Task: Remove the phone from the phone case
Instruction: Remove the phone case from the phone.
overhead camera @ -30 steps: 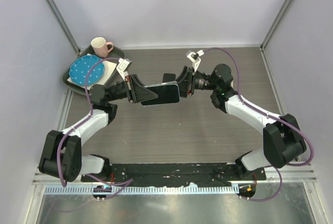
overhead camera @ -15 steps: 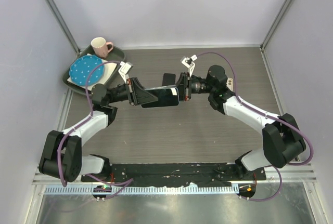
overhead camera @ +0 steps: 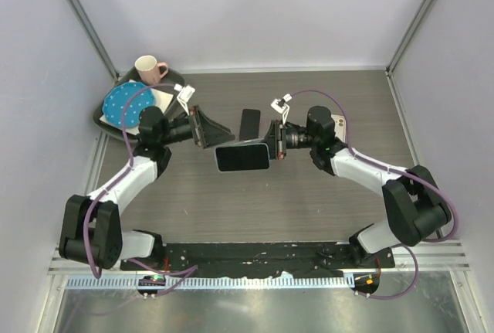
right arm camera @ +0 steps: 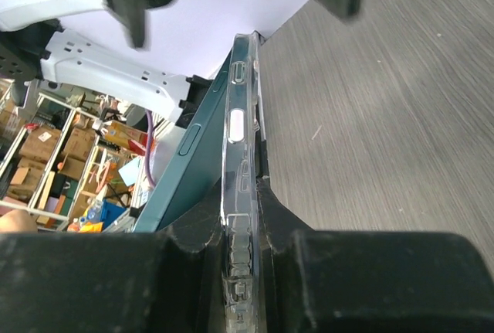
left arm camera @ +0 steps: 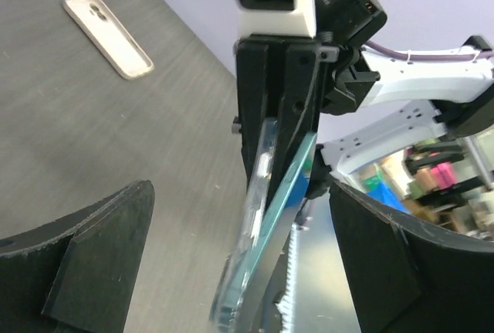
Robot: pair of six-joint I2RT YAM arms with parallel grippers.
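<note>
Release on one side; extraction partly done

Left claw (overhead camera: 219,133) has let go and drawn back, jaws spread. Right claw (overhead camera: 272,144) alone pinches the phone case (right arm camera: 238,194) above the counter (overhead camera: 309,202). Phone (right arm camera: 193,167) is peeling from the case at one end, so final separation remains.

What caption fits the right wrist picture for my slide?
The right fingers pinch the clear case, with the blue-green phone partly out of it.

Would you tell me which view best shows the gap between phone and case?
Right wrist: edge-on, the phone angles away from the case. Left wrist shows it blurrier; top external only the flat face.
</note>
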